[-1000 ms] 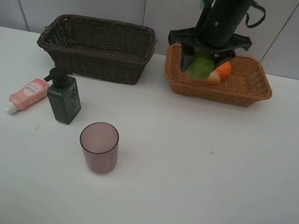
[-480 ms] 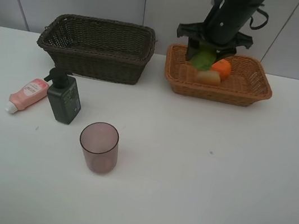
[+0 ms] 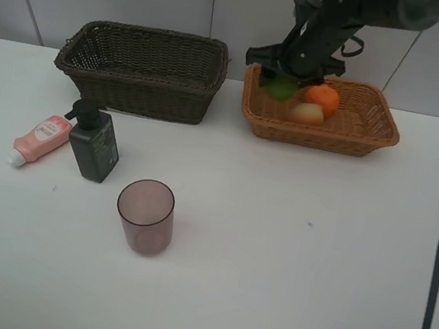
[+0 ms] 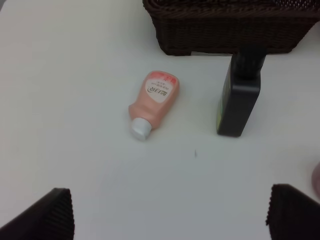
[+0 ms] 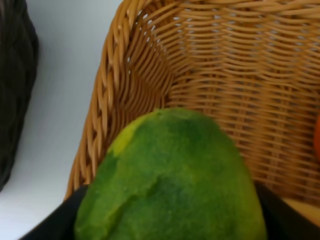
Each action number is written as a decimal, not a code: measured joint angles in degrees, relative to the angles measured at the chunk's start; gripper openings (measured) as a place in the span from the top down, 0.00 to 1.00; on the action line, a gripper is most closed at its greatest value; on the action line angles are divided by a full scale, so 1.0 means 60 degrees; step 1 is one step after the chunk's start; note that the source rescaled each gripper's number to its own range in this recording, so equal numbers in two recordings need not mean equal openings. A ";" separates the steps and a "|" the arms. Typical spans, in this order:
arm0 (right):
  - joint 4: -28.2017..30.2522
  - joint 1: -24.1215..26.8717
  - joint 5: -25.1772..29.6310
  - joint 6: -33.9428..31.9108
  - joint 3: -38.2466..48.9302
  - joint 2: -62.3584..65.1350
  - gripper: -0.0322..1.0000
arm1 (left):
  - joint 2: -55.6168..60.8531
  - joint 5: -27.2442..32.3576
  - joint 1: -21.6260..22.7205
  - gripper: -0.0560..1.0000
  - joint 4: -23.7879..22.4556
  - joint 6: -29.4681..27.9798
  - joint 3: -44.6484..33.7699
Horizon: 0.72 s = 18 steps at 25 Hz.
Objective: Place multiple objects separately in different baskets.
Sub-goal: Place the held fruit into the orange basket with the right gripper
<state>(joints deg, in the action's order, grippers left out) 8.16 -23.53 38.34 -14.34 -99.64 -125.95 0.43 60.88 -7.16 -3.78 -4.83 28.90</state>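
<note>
Starting at the far left of the white table (image 3: 314,255), the pink tube (image 4: 154,101) lies flat on its side with its white cap pointing away from the baskets. Just beside it, with a clear gap between them, the dark green pump bottle (image 4: 242,95) stands upright, close in front of the dark brown basket (image 3: 143,69). As far as I can see into that deeper basket from the high camera, it shows only its own weave.

My left gripper (image 4: 170,220) hangs over the bare table on the near side of the tube and bottle. Its 2 fingers are spread as wide as they go, with nothing between them and nothing touched.

Further right and nearer the front edge, the pinkish cup (image 3: 145,215) stands upright with its mouth up, well apart from the bottle.

Right of the dark basket and just beside it sits the shallower light tan basket (image 3: 366,133). My right gripper (image 3: 284,76) is at that basket's left end, its 2 fingers closed on the green lime (image 5: 170,185). The lime fills the lower middle of the wrist view, with the wicker wall and floor behind it. Whether the lime touches the basket floor I cannot tell. The peach-like fruit (image 3: 307,113) lies in the basket just right of the lime, and the orange (image 3: 323,99) rests against it on the far side.
</note>
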 joint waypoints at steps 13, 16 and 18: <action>0.0889 0.0000 -0.1095 -0.0733 0.0000 -0.0511 0.96 | 0.0000 0.0000 0.0000 0.01 0.0000 0.0000 0.0000; 0.0930 0.0000 -0.1105 -0.0804 0.0000 -0.0511 0.96 | 0.0000 0.0000 0.0000 0.01 0.0000 0.0000 0.0000; 0.0930 0.0000 -0.1112 -0.0825 0.0000 -0.0511 0.78 | 0.0000 0.0000 0.0000 0.01 0.0000 0.0000 0.0000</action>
<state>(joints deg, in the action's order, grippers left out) 13.74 -23.53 31.67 -19.30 -99.64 -129.02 0.43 60.88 -7.16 -3.78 -4.83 28.90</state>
